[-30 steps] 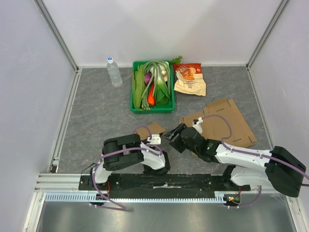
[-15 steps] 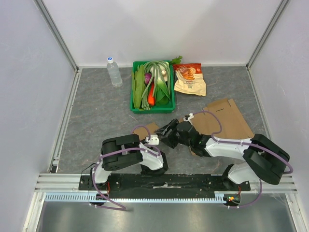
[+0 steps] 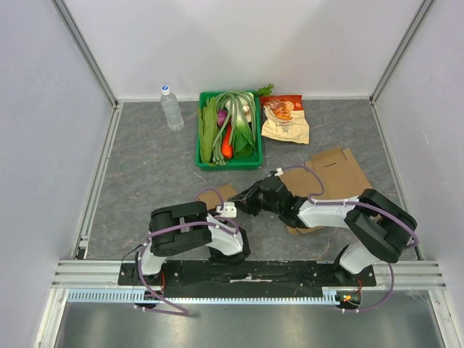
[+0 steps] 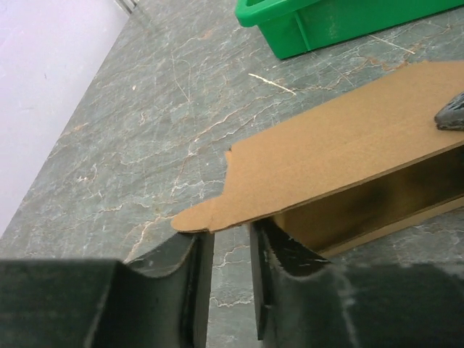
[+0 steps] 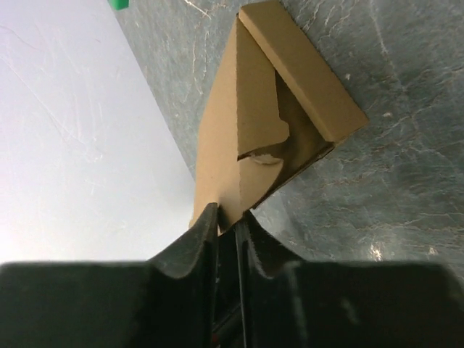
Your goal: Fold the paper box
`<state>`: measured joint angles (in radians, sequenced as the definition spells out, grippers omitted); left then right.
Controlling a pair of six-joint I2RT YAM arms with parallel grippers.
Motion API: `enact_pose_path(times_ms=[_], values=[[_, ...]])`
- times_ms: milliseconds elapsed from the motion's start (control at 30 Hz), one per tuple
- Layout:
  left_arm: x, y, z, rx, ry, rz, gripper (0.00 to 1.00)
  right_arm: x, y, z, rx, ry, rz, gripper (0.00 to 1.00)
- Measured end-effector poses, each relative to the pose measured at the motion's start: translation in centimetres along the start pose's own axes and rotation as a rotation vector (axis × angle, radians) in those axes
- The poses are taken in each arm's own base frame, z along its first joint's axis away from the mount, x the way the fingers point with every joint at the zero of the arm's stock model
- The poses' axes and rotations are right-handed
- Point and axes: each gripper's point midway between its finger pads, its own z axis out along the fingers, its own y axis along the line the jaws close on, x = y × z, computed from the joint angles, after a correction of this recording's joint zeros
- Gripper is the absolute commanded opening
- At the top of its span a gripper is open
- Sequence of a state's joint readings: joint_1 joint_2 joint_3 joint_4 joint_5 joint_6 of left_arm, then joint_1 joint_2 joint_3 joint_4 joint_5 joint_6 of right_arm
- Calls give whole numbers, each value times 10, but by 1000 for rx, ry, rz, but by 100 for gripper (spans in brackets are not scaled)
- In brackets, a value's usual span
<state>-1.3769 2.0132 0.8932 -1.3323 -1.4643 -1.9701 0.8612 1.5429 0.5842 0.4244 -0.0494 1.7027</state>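
Brown cardboard paper box (image 3: 333,170), partly folded, lies near the centre of the top view, below the green plastic crate (image 3: 228,165). Right gripper (image 5: 228,217) clamps a box panel edge. Left gripper (image 4: 230,239): jaws slightly apart, empty, beside the flap tip

The paper box (image 3: 333,176) is plain brown cardboard, only partly folded. A separate wide piece lies flat on the grey table (image 3: 145,167), right of the centre. The box is between the grippers and is raised into a low hollow shape, open at the end, where a small flap juts out.
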Motion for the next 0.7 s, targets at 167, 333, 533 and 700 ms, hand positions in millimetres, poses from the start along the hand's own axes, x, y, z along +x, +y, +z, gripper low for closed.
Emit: enact_pose_path(times_ms=[167, 333, 533, 700], values=[[-1, 1, 0, -1, 3, -12, 77, -5, 4, 1, -15, 6, 26, 0], [-2, 1, 0, 0, 4, -16, 80, -21, 3, 0, -8, -21, 35, 0], [-7, -5, -5, 20, -6, -34, 83, -37, 5, -6, -9, -51, 22, 0], [-19, -10, -20, 80, -28, -76, 86, -54, 6, -15, -17, -90, 11, 0]])
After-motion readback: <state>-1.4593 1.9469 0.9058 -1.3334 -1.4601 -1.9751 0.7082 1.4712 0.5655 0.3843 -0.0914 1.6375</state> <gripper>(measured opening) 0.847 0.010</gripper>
